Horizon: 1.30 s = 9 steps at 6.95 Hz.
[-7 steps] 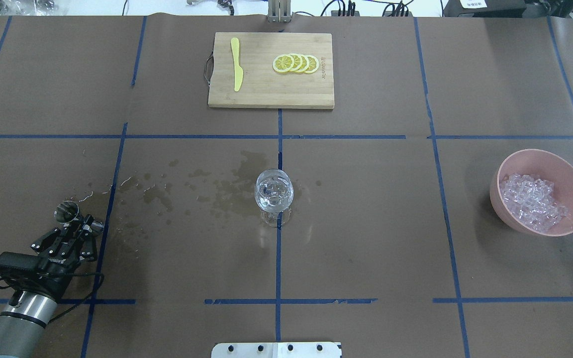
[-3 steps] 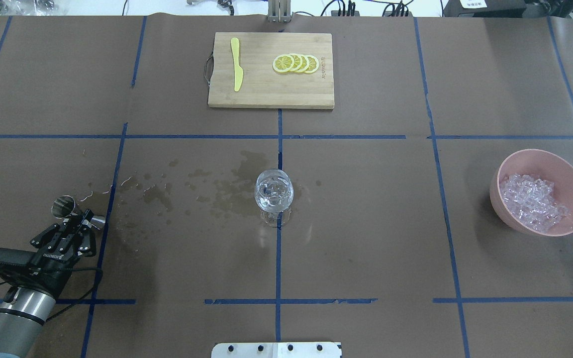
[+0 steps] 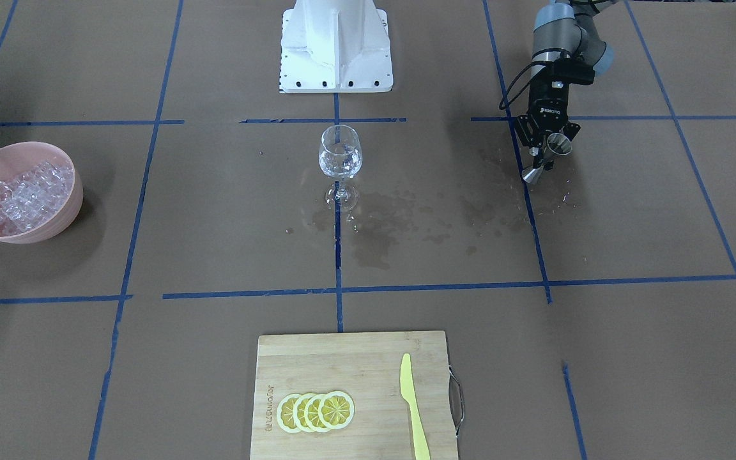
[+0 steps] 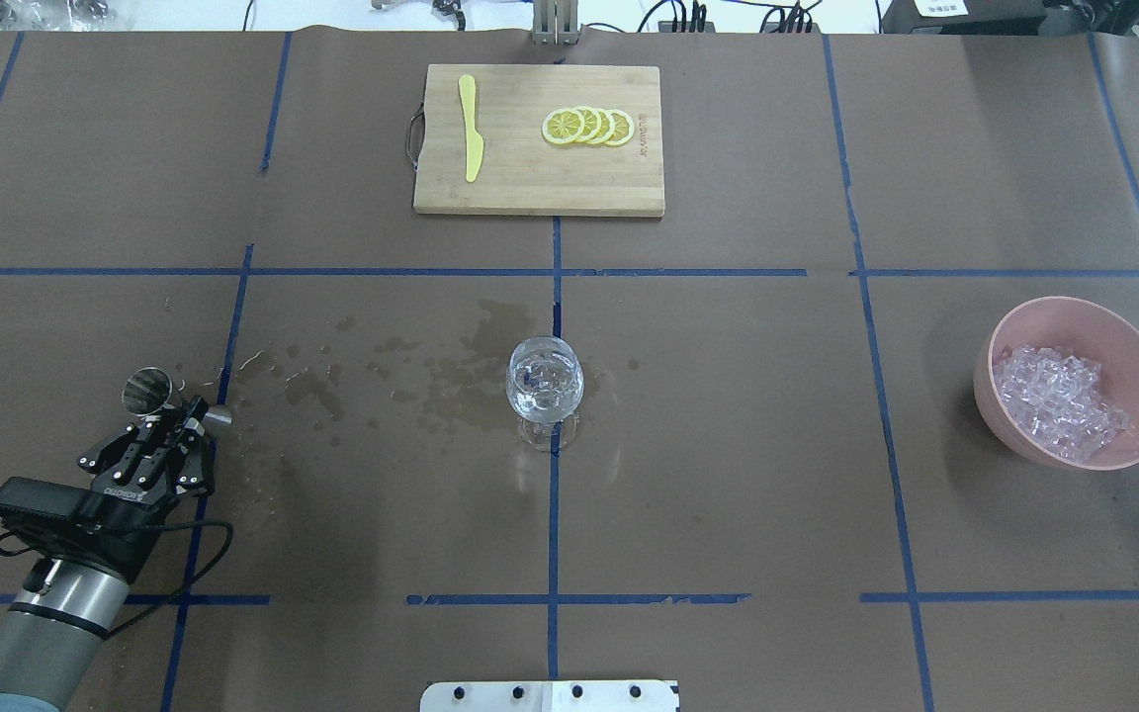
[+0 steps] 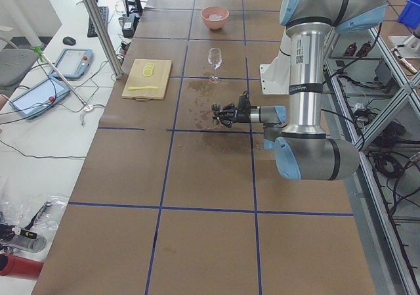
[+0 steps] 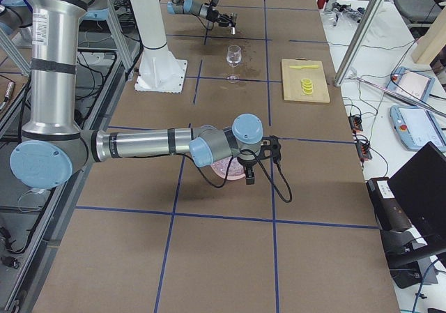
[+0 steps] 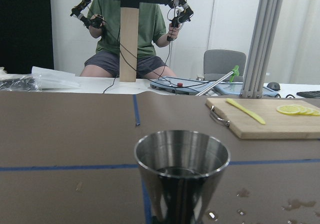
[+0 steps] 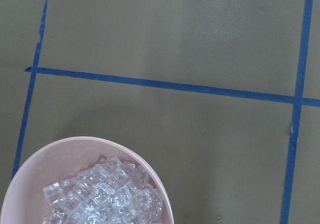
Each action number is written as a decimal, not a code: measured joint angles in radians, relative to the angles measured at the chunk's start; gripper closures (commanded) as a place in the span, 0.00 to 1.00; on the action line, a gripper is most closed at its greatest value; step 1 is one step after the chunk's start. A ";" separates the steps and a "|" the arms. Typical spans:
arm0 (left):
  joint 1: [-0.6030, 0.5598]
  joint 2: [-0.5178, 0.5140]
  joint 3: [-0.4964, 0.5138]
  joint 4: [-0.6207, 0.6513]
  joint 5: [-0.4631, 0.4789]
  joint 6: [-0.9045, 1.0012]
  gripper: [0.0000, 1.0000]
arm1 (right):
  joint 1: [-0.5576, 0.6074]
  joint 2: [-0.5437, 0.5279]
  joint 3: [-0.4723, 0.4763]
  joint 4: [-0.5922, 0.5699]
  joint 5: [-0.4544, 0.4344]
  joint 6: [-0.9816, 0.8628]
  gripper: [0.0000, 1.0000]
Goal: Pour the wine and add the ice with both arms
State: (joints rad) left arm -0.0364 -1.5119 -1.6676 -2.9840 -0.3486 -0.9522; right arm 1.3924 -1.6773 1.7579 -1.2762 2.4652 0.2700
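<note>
My left gripper (image 4: pixel 184 408) is shut on the waist of a steel jigger (image 4: pixel 148 391) and holds it roughly upright above the table's left part; it also shows in the front view (image 3: pixel 544 158). The jigger's open cup shows at the bottom middle of the left wrist view (image 7: pixel 182 169). The wine glass (image 4: pixel 545 381) stands at the table's middle with something clear in it. The ice (image 4: pixel 1059 400) lies in a pink bowl (image 4: pixel 985 381) at the right. My right gripper (image 6: pixel 248 173) hangs over that bowl; I cannot tell whether it is open. Its wrist view shows the ice (image 8: pixel 105 199).
A wooden cutting board (image 4: pixel 530 193) with lemon slices (image 4: pixel 587 127) and a yellow knife (image 4: pixel 471 129) lies at the far middle. Wet stains (image 4: pixel 451 381) spread left of the glass. The white pedestal (image 3: pixel 336 45) stands at the near edge.
My left gripper has moved a little away from the robot and to the right, still holding the jigger. The glass and the bowl have not moved.
</note>
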 measured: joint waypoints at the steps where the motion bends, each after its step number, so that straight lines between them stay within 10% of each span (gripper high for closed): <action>1: -0.009 -0.041 -0.010 -0.014 0.000 0.061 1.00 | -0.002 0.000 0.000 0.000 0.000 0.000 0.00; 9: -0.018 -0.296 -0.030 0.002 0.002 0.448 1.00 | -0.016 0.007 0.004 0.001 0.000 0.002 0.00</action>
State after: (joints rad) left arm -0.0542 -1.8077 -1.6975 -2.9825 -0.3464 -0.5042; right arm 1.3761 -1.6706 1.7619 -1.2747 2.4651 0.2715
